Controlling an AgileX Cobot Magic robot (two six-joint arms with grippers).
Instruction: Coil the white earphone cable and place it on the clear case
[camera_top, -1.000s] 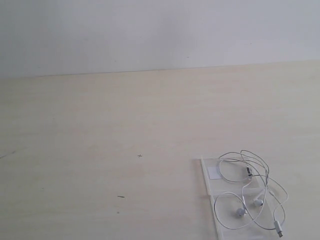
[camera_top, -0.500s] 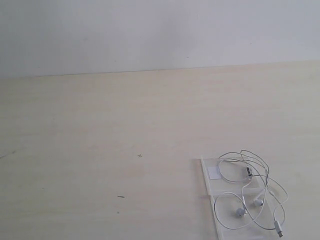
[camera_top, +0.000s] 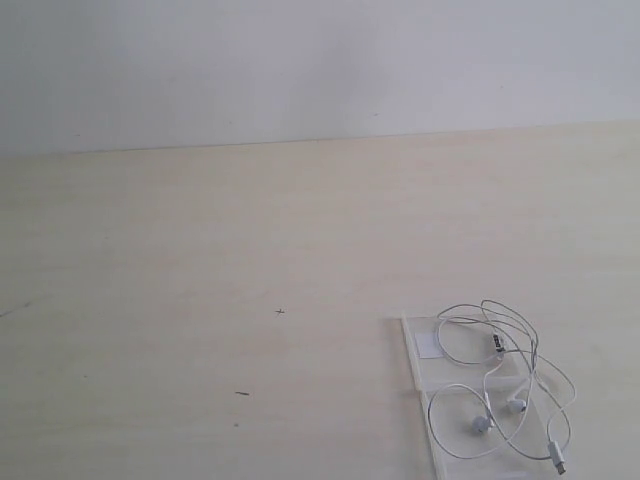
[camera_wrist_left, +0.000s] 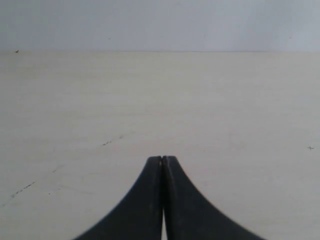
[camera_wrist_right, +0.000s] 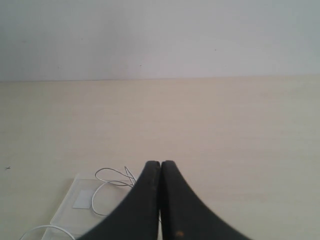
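- Pale wood desk (camera_top: 200, 300), plain white wall behind.
- clear case (camera_top: 415, 365) near right, panels open flat.
- white earphone cable (camera_top: 505, 385) looped loosely on it, spilling right.
- left gripper (camera_wrist_left: 162, 160) and right gripper (camera_wrist_right: 160, 164) pressed together, empty.

Open room: the pale wooden tabletop (camera_top: 200, 300) lies open from 6 o'clock round through 9 and 12 to 3 o'clock in the exterior view.
Obstacle: a flat transparent plastic case (camera_top: 412, 355) at 5 o'clock, with a thin white earphone cable (camera_top: 497, 345) looped loosely on it.
Overhang: cable loops spill past the case's 3 o'clock edge.
Far limit: a plain white wall (camera_top: 300, 60) at 12 o'clock.
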